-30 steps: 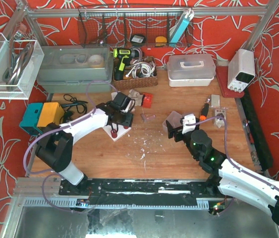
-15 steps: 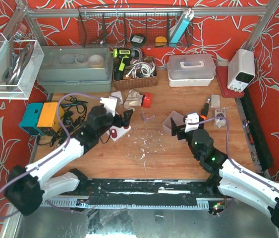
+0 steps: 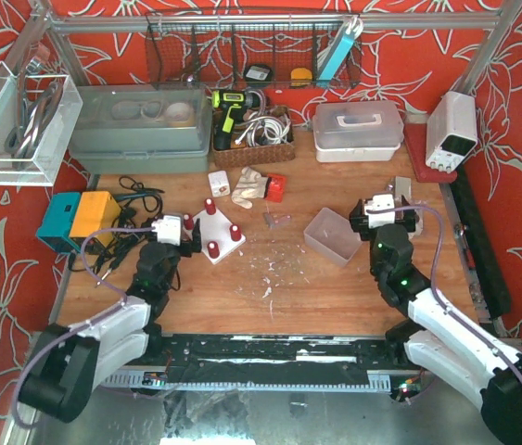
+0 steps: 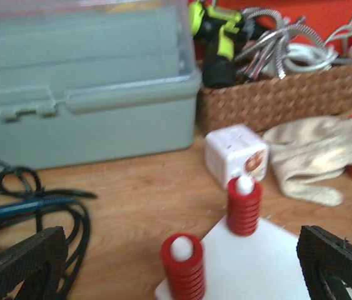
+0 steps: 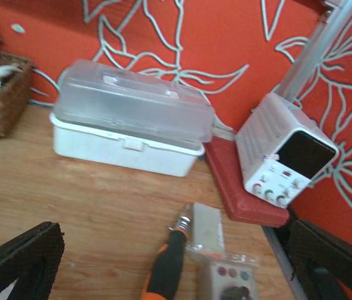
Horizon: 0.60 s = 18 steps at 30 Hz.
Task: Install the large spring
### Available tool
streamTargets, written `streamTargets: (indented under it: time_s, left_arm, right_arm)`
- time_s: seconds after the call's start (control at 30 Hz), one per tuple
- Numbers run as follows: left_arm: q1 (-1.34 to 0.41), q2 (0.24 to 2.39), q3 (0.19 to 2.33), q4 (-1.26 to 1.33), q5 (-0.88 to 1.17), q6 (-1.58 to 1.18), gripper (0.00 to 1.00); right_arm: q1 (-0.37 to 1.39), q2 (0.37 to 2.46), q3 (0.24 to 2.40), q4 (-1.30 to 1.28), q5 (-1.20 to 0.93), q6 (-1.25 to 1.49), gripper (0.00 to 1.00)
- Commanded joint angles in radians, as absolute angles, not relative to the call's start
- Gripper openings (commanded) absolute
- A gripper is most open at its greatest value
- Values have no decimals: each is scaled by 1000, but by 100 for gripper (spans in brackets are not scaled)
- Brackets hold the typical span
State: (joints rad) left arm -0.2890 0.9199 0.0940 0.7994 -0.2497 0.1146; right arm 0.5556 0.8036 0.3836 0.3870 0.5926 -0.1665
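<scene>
Tools stand open and empty: left tool [image 3: 179,236] has backed just off the white base [image 3: 220,222], right tool [image 3: 383,215] well apart. Red springs [image 4: 244,206] look seated.

Bright, even lighting; shadows on the table [image 3: 316,287] are soft and faint. Left wrist view slightly blurred throughout.

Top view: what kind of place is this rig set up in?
Probably a workshop-style test bench, not a home. A cordless drill sits in a wicker basket, a bench power supply stands at the right edge, and a grey toolbox is at the back of the wooden table.
</scene>
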Motion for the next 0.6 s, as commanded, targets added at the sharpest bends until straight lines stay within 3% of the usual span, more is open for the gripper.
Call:
streamTargets:
  time_s: [0.0, 0.07, 0.17, 0.33, 0.57]
  left_arm:
    - [-186, 1062, 56, 965, -183, 139, 99]
    - [-170, 1092, 84, 939, -134, 143, 99]
    - [-152, 1154, 54, 1115, -25, 139, 99]
    - [-142, 1325, 61, 1275, -13, 122, 99]
    - [-106, 1401, 77, 1296, 0, 88, 99]
  right_arm:
    - [468, 828, 331, 469, 546, -231, 99]
    - [415, 849, 288, 531, 504, -211, 99]
    - [330, 918, 236, 638, 403, -170, 99]
    - [260, 1063, 234, 756, 355, -162, 99]
    - [188, 1117, 295, 731, 279, -161, 99]
